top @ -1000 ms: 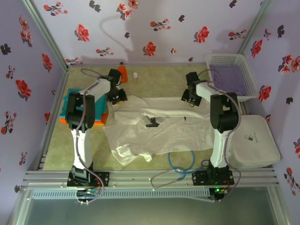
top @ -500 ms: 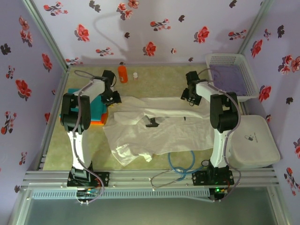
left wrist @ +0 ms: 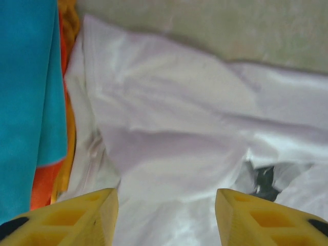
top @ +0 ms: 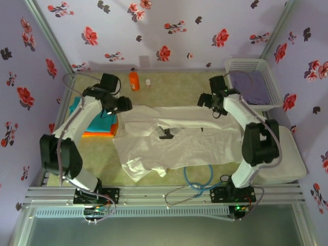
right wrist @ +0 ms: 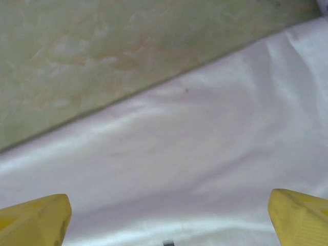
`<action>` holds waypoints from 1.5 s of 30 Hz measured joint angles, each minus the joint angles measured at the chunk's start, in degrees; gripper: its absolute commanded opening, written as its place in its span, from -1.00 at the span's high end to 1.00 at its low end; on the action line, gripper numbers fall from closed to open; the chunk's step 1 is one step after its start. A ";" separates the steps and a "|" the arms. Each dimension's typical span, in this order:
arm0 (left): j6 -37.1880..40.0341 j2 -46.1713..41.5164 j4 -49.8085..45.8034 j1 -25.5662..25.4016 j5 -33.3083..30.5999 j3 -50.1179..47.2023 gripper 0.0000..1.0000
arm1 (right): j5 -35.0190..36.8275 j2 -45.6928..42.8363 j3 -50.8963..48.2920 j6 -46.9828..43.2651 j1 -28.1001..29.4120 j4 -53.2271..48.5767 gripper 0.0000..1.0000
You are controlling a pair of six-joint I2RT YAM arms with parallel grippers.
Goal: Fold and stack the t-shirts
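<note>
Left claw [left wrist: 165, 197] and right claw [right wrist: 169, 197], fingers apart, over the white tee [top: 174, 141].
We see both gripping nothing, at the far edge of the crumpled tee mid-tabletop [top: 174, 89]; teal tee [top: 100, 119] lies folded on orange tee [top: 97, 134], left.

Wrinkled white tee [top: 174, 141] lies spread and partly folded in the middle, its left edge touching the folded teal tee [top: 102, 123] stacked on the orange one [top: 97, 135].
</note>
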 measured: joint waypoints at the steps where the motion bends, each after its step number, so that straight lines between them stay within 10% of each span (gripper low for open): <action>1: -0.35 -1.77 -0.11 -0.37 -0.02 -2.49 -0.10 | -0.26 -2.49 -2.03 0.33 0.15 -0.09 -0.99; 22: -20.44 -31.45 -5.86 -20.90 -1.27 -34.71 -0.13 | 0.46 -28.85 -27.74 6.67 0.63 -5.90 -0.78; 45: -43.85 -25.05 7.74 -40.11 -0.13 -46.01 -0.10 | 7.17 -27.82 -28.92 10.25 0.63 -10.03 -0.78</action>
